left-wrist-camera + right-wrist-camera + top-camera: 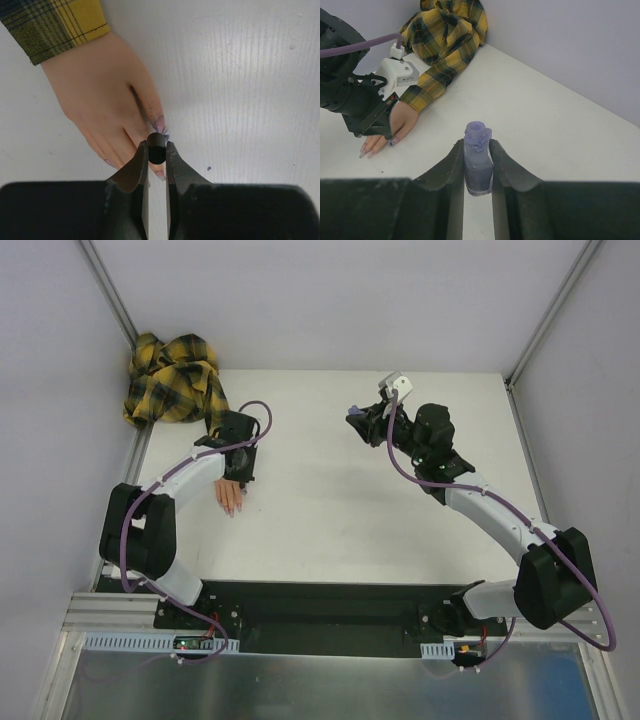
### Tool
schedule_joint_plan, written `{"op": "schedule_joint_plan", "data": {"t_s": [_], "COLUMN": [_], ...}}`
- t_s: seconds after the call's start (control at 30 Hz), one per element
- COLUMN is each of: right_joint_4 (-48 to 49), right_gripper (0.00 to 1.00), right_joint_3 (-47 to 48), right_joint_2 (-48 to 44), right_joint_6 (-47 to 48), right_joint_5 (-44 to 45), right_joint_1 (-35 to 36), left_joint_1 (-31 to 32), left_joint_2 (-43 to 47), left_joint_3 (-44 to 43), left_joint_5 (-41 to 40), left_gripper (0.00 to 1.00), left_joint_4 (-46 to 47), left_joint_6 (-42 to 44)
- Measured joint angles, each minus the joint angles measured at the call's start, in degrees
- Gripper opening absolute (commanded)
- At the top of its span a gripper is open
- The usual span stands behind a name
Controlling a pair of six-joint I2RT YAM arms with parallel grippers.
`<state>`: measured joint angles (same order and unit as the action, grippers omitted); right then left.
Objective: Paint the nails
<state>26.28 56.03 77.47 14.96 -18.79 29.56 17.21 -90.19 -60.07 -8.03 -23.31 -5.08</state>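
The nails [159,122] are tiny, hard and smooth, on a light hand [100,95] that probably slides, so they call for light contact, not a grasp. They lie on the table [250,75] at the tips of the left gripper [156,144], which is clamped on the cap [156,151]. The right gripper [478,150] clamps the bottle [478,162], well apart.

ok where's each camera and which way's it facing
Top external: above and behind, facing down on the white table; both arms show.
Left wrist: down past the left gripper, shut on a black cap, onto the flesh-coloured fake hand.
Right wrist: across the table past the right gripper, shut on a purple glass bottle.
All show that hand.
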Motion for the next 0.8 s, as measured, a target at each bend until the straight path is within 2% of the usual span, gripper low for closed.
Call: {"op": "schedule_joint_plan", "data": {"t_s": [0.5,0.8], "right_joint_4": [0.0,0.0], "right_gripper": [0.00,0.00], "right_joint_3": [0.0,0.6], "right_joint_2": [0.0,0.0], "right_joint_6": [-0.4,-0.4], "right_joint_5": [-0.2,-0.2], "right_joint_1": [0.0,0.0], "left_joint_1": [-1.8,0.6], "left_joint_2": [-1.6,-1.6], "left_joint_3": [-3.2,-2.9], "left_joint_5": [1.9,1.9], "left_gripper": [0.00,0.00], "left_joint_4": [0.0,0.0], "left_joint_6": [0.2,0.2]}}
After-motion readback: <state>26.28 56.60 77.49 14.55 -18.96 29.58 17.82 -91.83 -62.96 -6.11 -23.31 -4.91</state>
